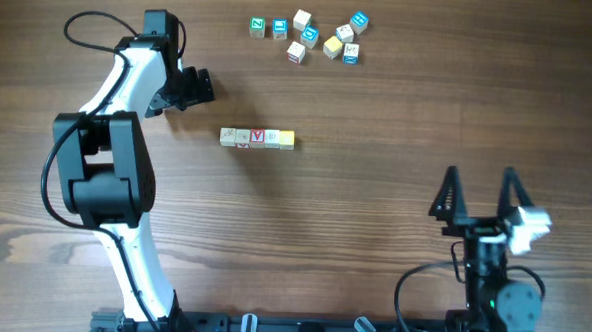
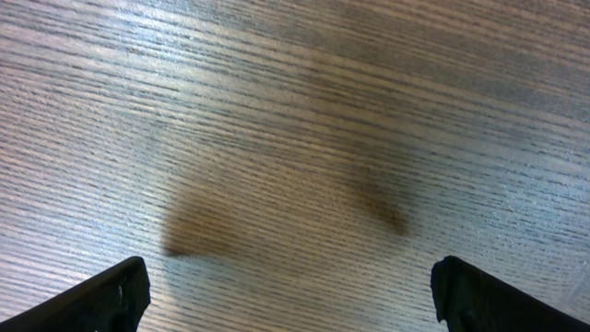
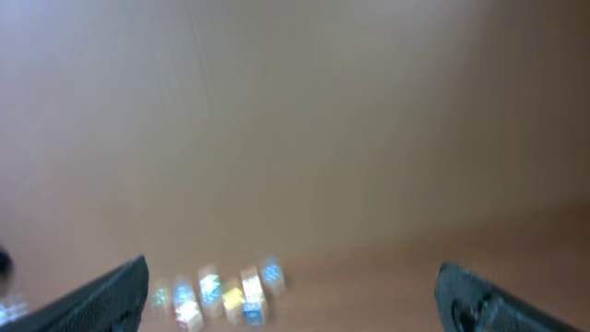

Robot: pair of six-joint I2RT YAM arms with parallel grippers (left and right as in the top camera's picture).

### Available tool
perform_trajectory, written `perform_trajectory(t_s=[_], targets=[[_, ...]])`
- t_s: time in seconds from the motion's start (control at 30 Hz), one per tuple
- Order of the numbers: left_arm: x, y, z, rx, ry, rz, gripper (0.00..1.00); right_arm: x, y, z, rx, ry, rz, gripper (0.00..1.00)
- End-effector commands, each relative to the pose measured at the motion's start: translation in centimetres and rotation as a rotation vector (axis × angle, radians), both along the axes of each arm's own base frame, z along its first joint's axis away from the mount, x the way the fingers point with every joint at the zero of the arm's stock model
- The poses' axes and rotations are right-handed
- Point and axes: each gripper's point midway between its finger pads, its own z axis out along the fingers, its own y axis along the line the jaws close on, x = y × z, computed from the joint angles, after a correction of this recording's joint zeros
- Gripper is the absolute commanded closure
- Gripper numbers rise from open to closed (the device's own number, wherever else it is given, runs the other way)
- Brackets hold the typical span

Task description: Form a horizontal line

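Wood-grain table (image 1: pixel 374 219) — the horizontal line (image 1: pixel 257 137) sits near the left gripper (image 1: pixel 201 85), to its right; the right gripper (image 1: pixel 480 182) is well apart — both spread wide, empty.

The view is blurred throughout. The right gripper (image 3: pixel 290 297) has its jaws spread wide, and its two dark fingertips (image 3: pixel 106 300) show only at the bottom corners. Beyond them on the brown wooden table (image 3: pixel 295 138), nearer the left-hand tip, lies a loose bunch of small cubes (image 3: pixel 221 297) in white, blue and pale yellow, too smeared to read.
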Motion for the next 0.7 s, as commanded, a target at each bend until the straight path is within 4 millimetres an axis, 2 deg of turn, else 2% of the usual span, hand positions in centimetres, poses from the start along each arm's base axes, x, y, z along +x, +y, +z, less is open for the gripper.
perform_trajectory(t_s=[0.0,0.07,0.67], targets=[[-0.16,0.04,-0.56,0.007,0.013,0.011,0.00,0.28,0.32,-4.11,-0.085,0.160,0.013,0.00],[-0.16,0.04,-0.56,0.007,0.013,0.012,0.00,0.24,0.87,-4.00,-0.178,0.148,0.037,0.00],[-0.14,0.04,-0.55,0.007,0.012,0.011,0.00,0.24,0.98,-4.06,-0.178,0.150,0.044,0.00]])
